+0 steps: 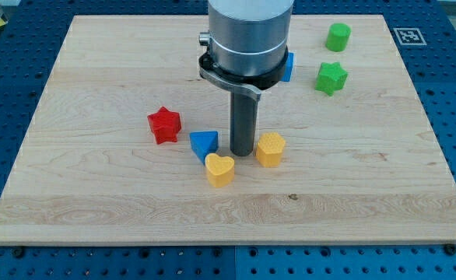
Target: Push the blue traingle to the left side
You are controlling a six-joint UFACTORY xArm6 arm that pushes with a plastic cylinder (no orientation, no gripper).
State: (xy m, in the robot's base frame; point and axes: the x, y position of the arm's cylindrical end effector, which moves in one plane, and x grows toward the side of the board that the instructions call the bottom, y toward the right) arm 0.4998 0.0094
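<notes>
The blue triangle (203, 144) lies on the wooden board (96, 179) a little left of centre. My tip (242, 152) stands just to its right, with a small gap between them. A yellow heart (219, 169) touches the triangle's lower right corner. A yellow hexagon-like block (270, 148) sits right beside the tip on its right. A red star (164, 124) lies to the upper left of the triangle.
A blue block (289, 67) is mostly hidden behind the arm's body (247, 39) near the view's top. A green cylinder (338, 36) and a green star (331, 78) sit at the upper right. A fiducial marker (408, 35) is at the board's top right corner.
</notes>
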